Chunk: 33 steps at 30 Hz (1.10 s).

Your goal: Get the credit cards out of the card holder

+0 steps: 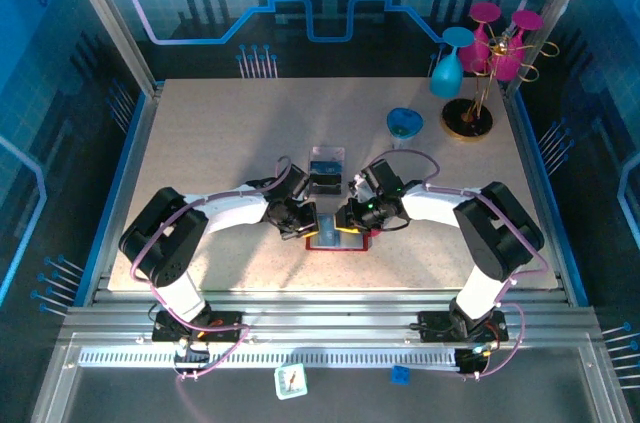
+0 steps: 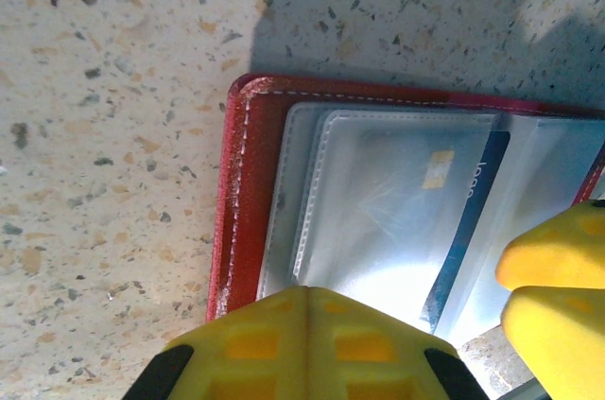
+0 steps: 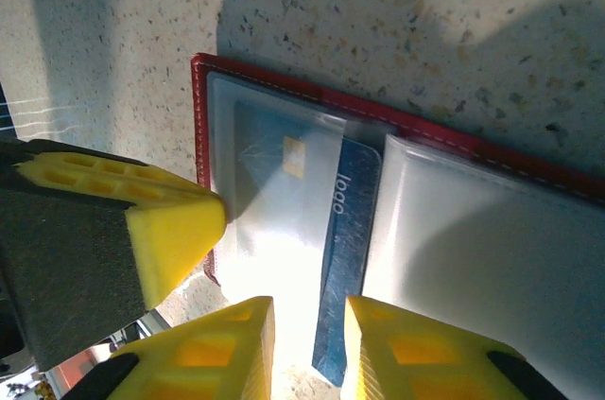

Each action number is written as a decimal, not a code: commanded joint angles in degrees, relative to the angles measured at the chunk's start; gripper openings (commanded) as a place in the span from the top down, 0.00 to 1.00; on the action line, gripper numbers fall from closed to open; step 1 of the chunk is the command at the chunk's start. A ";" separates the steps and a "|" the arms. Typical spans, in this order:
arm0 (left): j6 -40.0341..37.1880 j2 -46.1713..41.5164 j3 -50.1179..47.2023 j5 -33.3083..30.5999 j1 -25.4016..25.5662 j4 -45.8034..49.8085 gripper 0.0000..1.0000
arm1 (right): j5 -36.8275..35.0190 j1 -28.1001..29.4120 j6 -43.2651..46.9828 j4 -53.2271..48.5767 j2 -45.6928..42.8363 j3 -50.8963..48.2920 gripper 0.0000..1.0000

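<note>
The red card holder [image 1: 335, 241] lies open and flat near the table's front edge, its clear sleeves facing up [image 2: 250, 192] [image 3: 200, 116]. A blue-and-white credit card [image 2: 473, 201] [image 3: 345, 230] sits in a sleeve, and its blue edge sticks out past the sleeve's right side. My left gripper [image 1: 305, 226] [image 2: 307, 294] is shut, its tips resting on the left sleeve's near edge with nothing between them. My right gripper [image 1: 345, 223] [image 3: 307, 343] stands partly open, with a finger on either side of the card's protruding blue edge.
A clear plastic box [image 1: 326, 169] stands just behind the card holder. Farther back right are a blue bowl [image 1: 404, 123] and a gold rack [image 1: 470, 118] hung with pink and blue glasses. In the left wrist view, the right gripper's yellow fingers [image 2: 558, 268] are close by.
</note>
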<state>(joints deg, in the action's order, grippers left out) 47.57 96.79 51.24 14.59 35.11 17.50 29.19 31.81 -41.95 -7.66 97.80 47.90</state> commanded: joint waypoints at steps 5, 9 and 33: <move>-1.23 -2.74 0.78 -2.32 0.35 2.60 0.91 | 1.99 -0.67 -0.23 1.31 1.69 -1.10 0.74; -1.64 -2.10 1.25 -2.69 0.37 3.60 0.91 | 2.05 -0.60 -0.25 1.48 1.89 -1.31 0.74; -1.52 1.80 0.50 -1.75 0.34 3.16 0.97 | 0.14 0.79 0.85 -1.58 3.51 0.30 0.73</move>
<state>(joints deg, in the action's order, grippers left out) 47.42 96.77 51.29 12.84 35.11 19.11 30.20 31.92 -41.93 -6.66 100.22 47.59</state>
